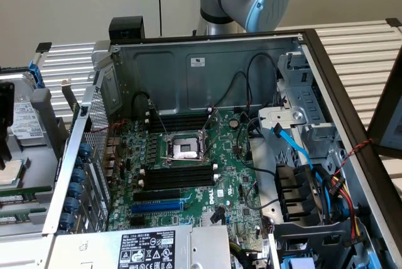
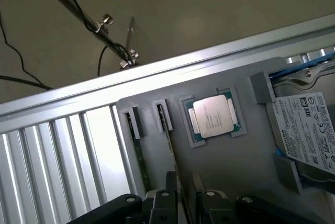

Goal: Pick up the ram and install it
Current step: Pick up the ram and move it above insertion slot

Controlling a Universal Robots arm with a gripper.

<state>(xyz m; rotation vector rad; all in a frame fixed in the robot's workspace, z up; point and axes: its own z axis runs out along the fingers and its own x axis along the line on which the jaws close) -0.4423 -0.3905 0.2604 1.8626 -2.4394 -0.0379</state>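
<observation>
The gripper point(image 2: 182, 190) hung with its fingers apart and nothing held, right over the ram point(image 2: 170, 145). The ram stood on edge in a slot of the grey tray point(image 2: 235, 166). Its thin green board ran in between the two fingers, though I could not tell whether either one touched it. So the work stood at the picking-up step: the ram was not yet grasped, and nothing of the installing was done.

To my eye, the pick called for the fingers to close squarely on the board's two flat faces with the stick centred between them. Then it needed a straight lift, so the ram would not bind in its slot.

Just beside the ram on one side stood another stick point(image 2: 132, 127) in its own slot, close enough to leave a finger little room. On the other side a processor chip point(image 2: 213, 116) lay flat in a recess, with a hard drive point(image 2: 309, 130) further along the tray. The tray rested on the slatted metal surface point(image 2: 52, 161).

The open computer case point(image 1: 207, 68) lay beside all this. Its motherboard point(image 1: 188, 187) faced up, and the long black slots point(image 1: 176, 178) next to the processor socket point(image 1: 184, 149) looked empty. A blue slot point(image 1: 157, 206) sat nearer the power supply point(image 1: 147, 247). Black cables point(image 1: 251, 87) drooped over the board's far end. The case's side wall stood between tray and board, an obstacle for any carry, I judged.
</observation>
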